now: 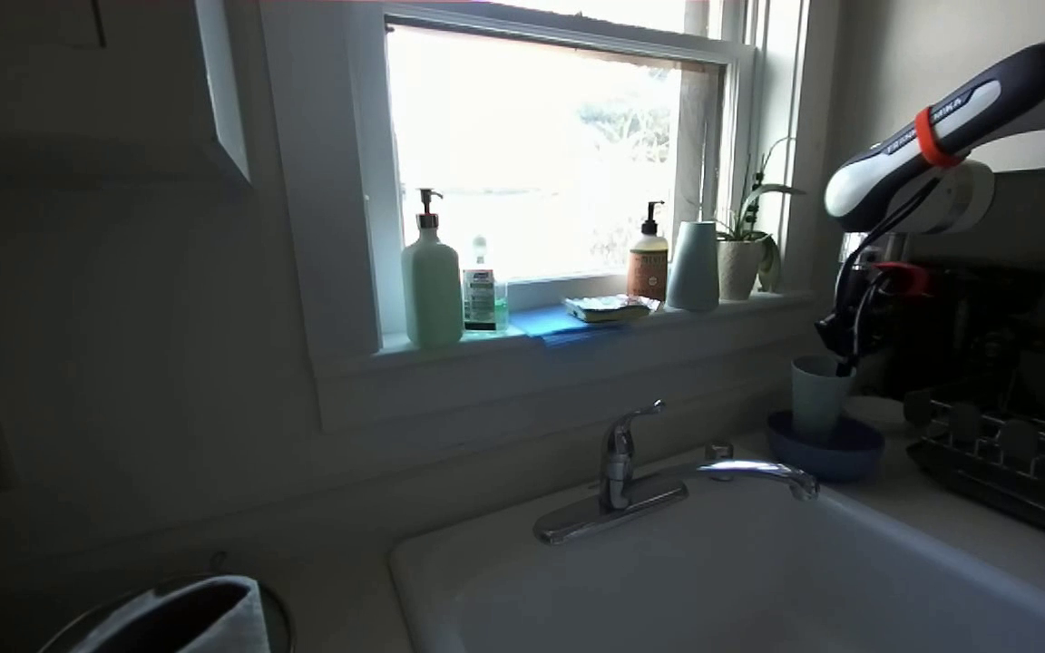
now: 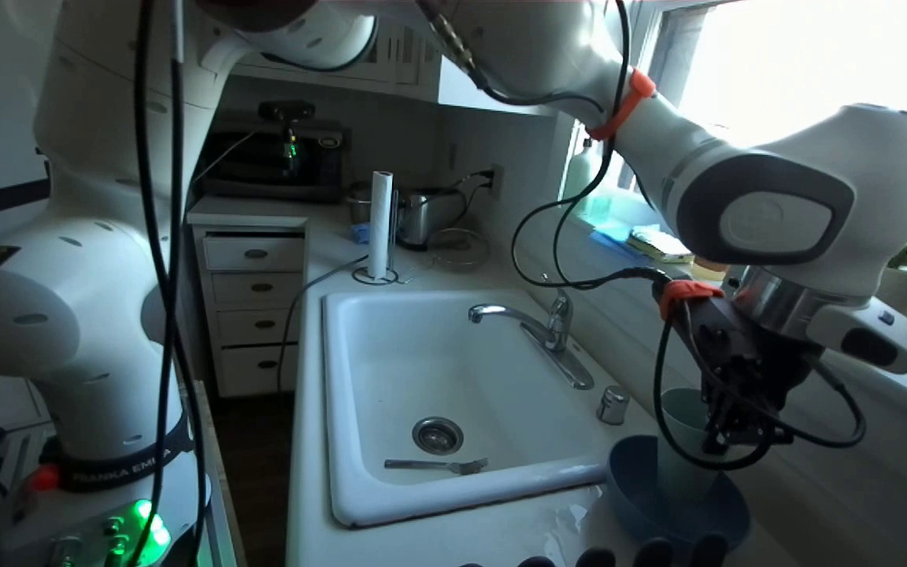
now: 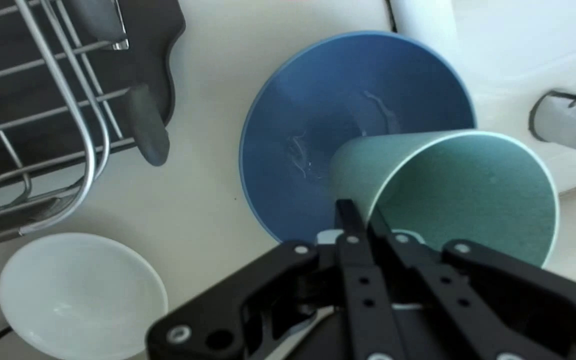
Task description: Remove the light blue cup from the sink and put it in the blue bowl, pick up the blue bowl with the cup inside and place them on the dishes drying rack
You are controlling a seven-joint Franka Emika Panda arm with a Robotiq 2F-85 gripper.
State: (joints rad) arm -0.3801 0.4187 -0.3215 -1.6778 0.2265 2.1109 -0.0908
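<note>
Light blue tapered plastic-looking cup [image 3: 473, 192], rim clamped in black claw [image 3: 362, 215], reaches into round blue bowl [image 3: 313, 115], likely for nesting.

In the wrist view the pale, smooth desk [image 3: 203, 205] carries, upper centre, a wide round blue bowl [image 3: 293, 110]; upper left, a dark-trayed metal wire rack [image 3: 57, 75]; lower left, a round white bowl [image 3: 83, 295]. In an exterior view, a white paper roll [image 2: 380, 224] stands upper centre.
</note>
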